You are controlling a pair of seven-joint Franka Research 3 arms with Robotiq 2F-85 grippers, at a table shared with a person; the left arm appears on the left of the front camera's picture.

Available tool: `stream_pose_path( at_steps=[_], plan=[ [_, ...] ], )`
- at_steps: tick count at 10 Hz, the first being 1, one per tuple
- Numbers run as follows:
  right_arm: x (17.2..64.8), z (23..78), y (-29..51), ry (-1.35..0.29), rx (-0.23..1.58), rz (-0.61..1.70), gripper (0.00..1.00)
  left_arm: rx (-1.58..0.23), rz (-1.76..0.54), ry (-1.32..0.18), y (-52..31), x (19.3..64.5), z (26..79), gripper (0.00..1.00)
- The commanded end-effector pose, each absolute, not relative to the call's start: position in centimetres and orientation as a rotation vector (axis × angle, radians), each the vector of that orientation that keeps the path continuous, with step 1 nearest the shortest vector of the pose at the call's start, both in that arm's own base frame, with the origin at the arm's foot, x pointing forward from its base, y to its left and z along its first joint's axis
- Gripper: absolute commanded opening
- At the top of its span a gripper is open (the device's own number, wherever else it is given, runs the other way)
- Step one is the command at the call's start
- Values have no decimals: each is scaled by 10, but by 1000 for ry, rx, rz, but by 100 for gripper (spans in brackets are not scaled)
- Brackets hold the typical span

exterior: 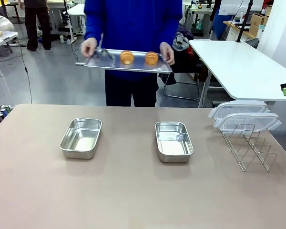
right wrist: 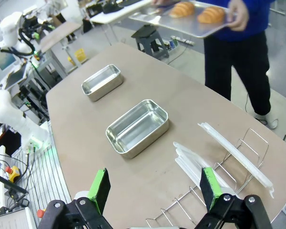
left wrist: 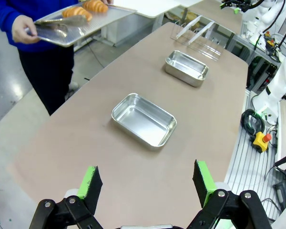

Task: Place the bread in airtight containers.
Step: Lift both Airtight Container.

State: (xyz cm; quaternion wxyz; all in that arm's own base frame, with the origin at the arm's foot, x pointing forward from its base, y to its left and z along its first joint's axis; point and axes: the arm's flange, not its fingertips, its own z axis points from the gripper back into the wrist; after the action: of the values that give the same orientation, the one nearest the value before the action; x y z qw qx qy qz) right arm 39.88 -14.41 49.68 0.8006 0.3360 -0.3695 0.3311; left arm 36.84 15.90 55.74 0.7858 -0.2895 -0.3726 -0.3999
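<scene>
At twelve o'clock, beyond the table, the left roll and right roll are carried on a tray by a person. The empty left tin is set at ten o'clock, the right tin at one o'clock. The left gripper and right gripper are spread wide, with nothing gripped.

Left tin and right tin lie left of rack bearing lids.

Tongs on tray blurred; person cut off at top edge; wire rack partly behind right fingers.
</scene>
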Motion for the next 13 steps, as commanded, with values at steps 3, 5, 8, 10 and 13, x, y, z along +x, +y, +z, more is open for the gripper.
stream_pose_path(
  at_steps=[3, 5, 8, 10, 13],
  plan=[
    [401, 495, -143, -829, 729, 724, 100, -638, -876, -831, 159, 370, 559, 100],
    [401, 495, -143, -829, 729, 724, 100, -638, -876, -831, 159, 370, 559, 100],
    [401, 495, -143, -829, 729, 724, 100, -638, -876, -831, 159, 370, 559, 100],
    [401, 495, -143, -829, 729, 724, 100, -638, -876, -831, 159, 370, 559, 100],
    [401, 495, -143, -829, 729, 724, 100, -638, -876, -831, 159, 370, 559, 100]
  ],
)
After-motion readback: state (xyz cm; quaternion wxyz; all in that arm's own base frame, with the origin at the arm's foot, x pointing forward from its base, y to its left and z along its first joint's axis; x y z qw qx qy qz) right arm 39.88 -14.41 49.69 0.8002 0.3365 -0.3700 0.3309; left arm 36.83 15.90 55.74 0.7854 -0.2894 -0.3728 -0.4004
